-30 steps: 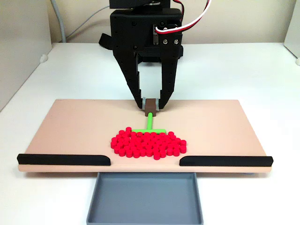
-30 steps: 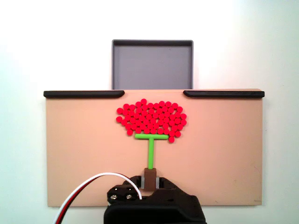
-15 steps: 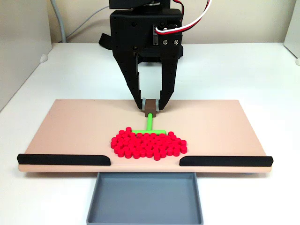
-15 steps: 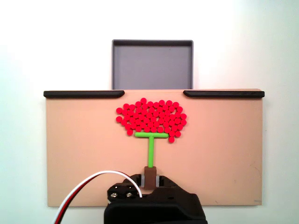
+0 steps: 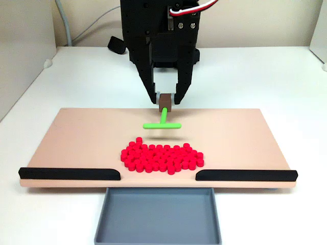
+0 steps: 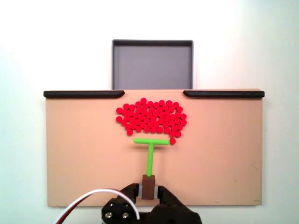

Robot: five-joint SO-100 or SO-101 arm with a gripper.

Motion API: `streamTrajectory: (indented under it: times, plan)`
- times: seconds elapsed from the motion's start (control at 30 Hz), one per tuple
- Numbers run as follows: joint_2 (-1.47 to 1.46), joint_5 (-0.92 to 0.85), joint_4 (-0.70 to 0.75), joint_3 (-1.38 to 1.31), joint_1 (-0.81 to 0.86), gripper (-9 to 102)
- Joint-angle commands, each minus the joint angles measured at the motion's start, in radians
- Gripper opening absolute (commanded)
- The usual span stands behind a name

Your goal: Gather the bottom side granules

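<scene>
Lifted and drawn back since the earlier frames, the gripper (image 5: 165, 100) is clamped on the brown handle (image 5: 165, 101) of the green pusher (image 5: 162, 123), whose crossbar now hangs clear of the granules (image 5: 161, 157). They lie in one red cluster on the board (image 5: 76, 138), ahead of the fingers, near the gap between the black rails (image 6: 84, 94).

Tan board (image 5: 76, 138) flat on a white table (image 5: 255, 71). Two black rails (image 5: 69, 174) (image 5: 245, 175) along the board's near edge in a fixed view, gap between them. Grey tray (image 5: 158, 217) empty, tucked against that gap, just below the board edge. Green T-shaped pusher (image 6: 150, 151) with brown handle block (image 6: 147, 186), crossbar towards the rails. Grey cable (image 5: 64, 23) at the back wall.
</scene>
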Motion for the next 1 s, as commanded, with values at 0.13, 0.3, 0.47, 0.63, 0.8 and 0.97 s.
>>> streamTrajectory:
  times: [0.13,0.3,0.47,0.63,0.8,0.97]
  plan:
    - [0.137,0.015,0.135,-0.018,-0.02,0]
    - [0.193,0.048,0.207,-0.005,-0.041,0]
    - [0.236,0.091,0.238,-0.003,-0.058,0]
    - [0.241,0.095,0.238,-0.003,-0.063,0]
    - [0.224,0.044,0.225,-0.003,-0.044,0]
    - [0.204,-0.002,0.224,-0.003,-0.026,0]
